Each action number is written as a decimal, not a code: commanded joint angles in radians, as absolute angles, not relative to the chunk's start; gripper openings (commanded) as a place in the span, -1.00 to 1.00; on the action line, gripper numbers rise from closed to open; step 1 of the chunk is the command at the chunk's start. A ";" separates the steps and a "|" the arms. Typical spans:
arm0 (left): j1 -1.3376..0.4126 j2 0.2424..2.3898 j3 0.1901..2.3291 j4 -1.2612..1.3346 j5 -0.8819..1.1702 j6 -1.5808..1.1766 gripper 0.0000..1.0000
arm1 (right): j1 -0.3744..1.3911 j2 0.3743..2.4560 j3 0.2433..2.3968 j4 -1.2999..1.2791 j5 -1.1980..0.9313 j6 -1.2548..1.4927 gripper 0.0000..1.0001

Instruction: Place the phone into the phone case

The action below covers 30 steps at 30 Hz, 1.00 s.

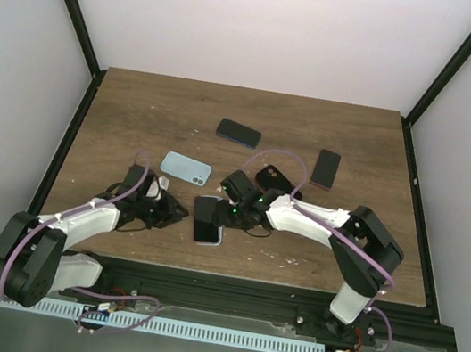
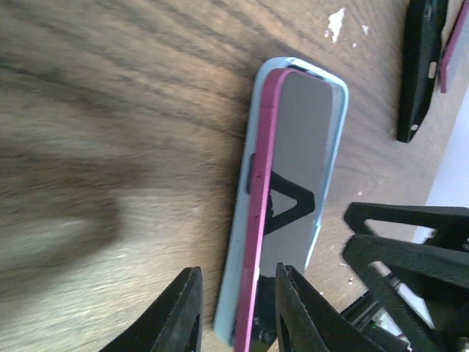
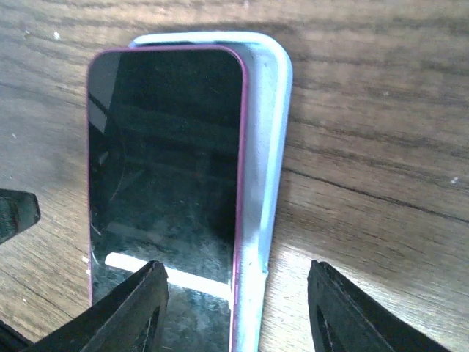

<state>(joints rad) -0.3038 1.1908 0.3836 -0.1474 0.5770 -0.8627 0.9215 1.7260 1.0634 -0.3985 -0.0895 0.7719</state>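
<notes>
**Phone half in case, both grippers at it**

Right gripper (image 3: 237, 265) is half open with nothing in it. Its fingers hang over the phone (image 3: 165, 169) and the pale blue case (image 3: 265, 147), one on each side of the case's exposed long wall.

Left gripper (image 2: 238, 271) is part open and is beside the pair's left long side. Wood shows between one finger and the case, so I read no grip there.

The phone lies screen up on the case, near the table's (image 1: 139, 106) front middle, and is not fully seated. One long pink edge rides above the case wall. On the other side the wall stands clear of the phone.

Risks, as I judge them:
- Pressing off-centre could slide phone and case across the wood together, since nothing pins the case.
- Pushing the raised edge could pop the seated side out.
- A finger could catch the soft lip and fold it under the phone.
</notes>
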 commanded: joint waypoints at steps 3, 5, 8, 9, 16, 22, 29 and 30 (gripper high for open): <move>-0.347 1.271 0.440 -0.047 0.570 -0.863 -0.45 | 0.883 1.695 0.988 -0.248 -0.176 0.726 0.02; -0.352 1.296 0.445 -0.037 0.569 -0.860 -0.47 | 0.877 1.698 0.970 -0.221 -0.193 0.722 0.01; -0.359 1.324 0.445 -0.020 0.566 -0.859 -0.49 | 0.869 1.713 0.950 -0.188 -0.233 0.720 -0.01; -0.361 1.333 0.446 -0.013 0.566 -0.860 -0.49 | 0.867 1.718 0.942 -0.174 -0.244 0.720 -0.02; -0.378 1.381 0.447 0.029 0.581 -0.872 -0.66 | 0.867 1.725 0.914 -0.128 -0.266 0.717 -0.07; -0.398 1.410 0.463 0.048 0.588 -0.877 -0.84 | 0.867 1.732 0.910 -0.119 -0.269 0.710 -0.12; -0.421 1.459 0.479 0.075 0.595 -0.888 -0.88 | 0.867 1.738 0.910 -0.115 -0.273 0.710 -0.14; -0.422 1.462 0.481 0.074 0.594 -0.887 -0.88 | 0.867 1.736 0.910 -0.118 -0.269 0.710 -0.14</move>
